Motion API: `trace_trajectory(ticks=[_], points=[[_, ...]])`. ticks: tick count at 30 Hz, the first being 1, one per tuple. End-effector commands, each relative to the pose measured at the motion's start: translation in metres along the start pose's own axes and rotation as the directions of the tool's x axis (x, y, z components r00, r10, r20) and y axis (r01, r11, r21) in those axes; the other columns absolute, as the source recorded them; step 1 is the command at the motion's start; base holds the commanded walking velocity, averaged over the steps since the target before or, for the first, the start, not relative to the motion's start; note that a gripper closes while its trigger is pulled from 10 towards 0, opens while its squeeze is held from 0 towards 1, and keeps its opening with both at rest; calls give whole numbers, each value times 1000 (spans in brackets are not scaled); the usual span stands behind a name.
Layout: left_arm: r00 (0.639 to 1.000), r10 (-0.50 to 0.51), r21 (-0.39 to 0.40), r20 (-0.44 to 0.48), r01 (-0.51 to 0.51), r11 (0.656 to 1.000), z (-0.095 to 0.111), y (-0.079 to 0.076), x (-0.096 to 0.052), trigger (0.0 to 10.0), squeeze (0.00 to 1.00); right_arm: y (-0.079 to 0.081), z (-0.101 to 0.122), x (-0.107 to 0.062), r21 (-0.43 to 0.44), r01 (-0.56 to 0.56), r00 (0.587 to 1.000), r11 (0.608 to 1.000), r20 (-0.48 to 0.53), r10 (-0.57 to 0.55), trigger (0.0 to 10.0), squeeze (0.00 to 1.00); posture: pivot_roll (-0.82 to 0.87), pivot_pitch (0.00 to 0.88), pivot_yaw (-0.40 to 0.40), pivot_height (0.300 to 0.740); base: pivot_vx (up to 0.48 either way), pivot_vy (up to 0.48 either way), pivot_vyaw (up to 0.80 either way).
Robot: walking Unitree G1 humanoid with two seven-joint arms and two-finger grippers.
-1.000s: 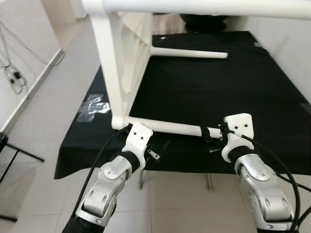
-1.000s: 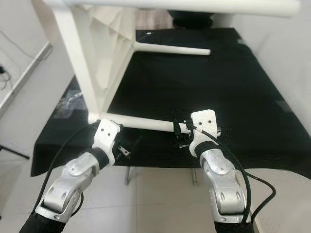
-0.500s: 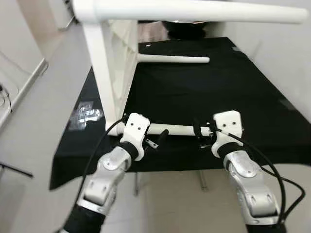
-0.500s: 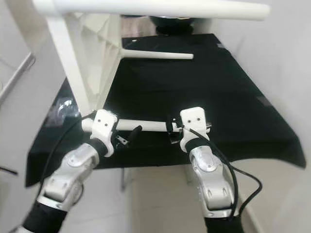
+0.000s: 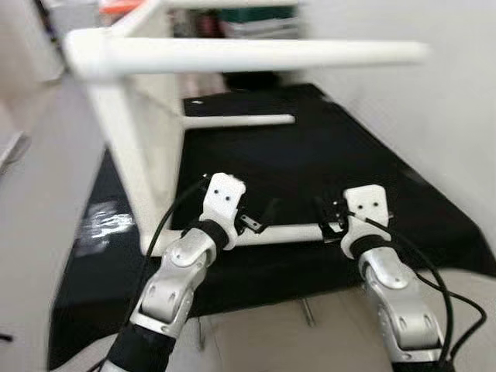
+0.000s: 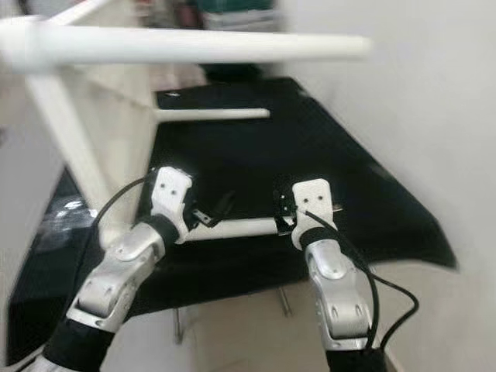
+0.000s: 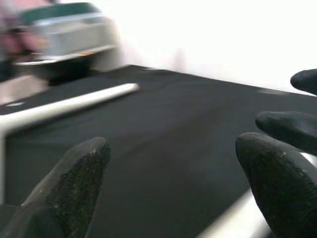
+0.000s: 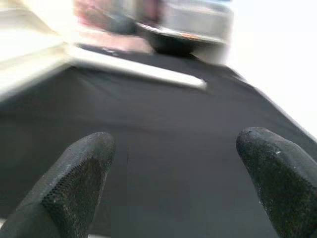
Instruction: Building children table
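A white children's table (image 5: 132, 170) lies on its side on a black-covered table (image 5: 349, 155), its round legs pointing to the right. One leg (image 5: 248, 56) crosses high in the picture, and another leg (image 5: 240, 120) lies at the far end. The lowest leg (image 5: 291, 232) runs along the near edge. My left gripper (image 5: 260, 217) hovers open just above the middle of this leg, which shows low in the left wrist view as a white bar (image 7: 233, 218). My right gripper (image 5: 329, 219) stands open at the leg's free end, with black cloth between its fingers (image 8: 79, 173).
A clear plastic bag (image 5: 97, 221) lies on the cloth at the left. A white wall (image 5: 442, 108) runs close along the right. Storage bins (image 5: 256, 19) and a dark bowl (image 8: 173, 42) stand beyond the far end. Tiled floor (image 5: 263, 341) lies below my arms.
The camera has swung and the picture is blurred. My left gripper has moved from the leg's base towards its middle. My right gripper stays at the leg's end.
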State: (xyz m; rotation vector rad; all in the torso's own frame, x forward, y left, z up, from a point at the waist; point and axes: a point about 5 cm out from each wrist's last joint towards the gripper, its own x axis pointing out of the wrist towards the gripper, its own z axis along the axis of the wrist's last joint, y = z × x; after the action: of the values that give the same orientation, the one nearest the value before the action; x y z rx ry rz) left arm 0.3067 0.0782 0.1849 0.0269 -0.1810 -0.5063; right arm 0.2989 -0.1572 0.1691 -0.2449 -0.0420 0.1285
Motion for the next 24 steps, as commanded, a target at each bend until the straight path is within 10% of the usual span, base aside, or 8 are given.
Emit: trace_trajectory(ticks=[1, 24], points=[[1000, 1, -19, -16, -1, 1000, -5, 0, -1, 10000, 0, 3, -1, -1, -39, -31, 1000, 999, -1, 31, 10000, 0, -59, 57, 27, 740, 0, 0, 619], [992, -80, -153, -96, 65, 986, -23, -49, -7, 10000, 0, -20, 13, 2, -163, -26, 998, 986, 53, 35, 10000, 0, -68, 63, 28, 740, 0, -120, 104]])
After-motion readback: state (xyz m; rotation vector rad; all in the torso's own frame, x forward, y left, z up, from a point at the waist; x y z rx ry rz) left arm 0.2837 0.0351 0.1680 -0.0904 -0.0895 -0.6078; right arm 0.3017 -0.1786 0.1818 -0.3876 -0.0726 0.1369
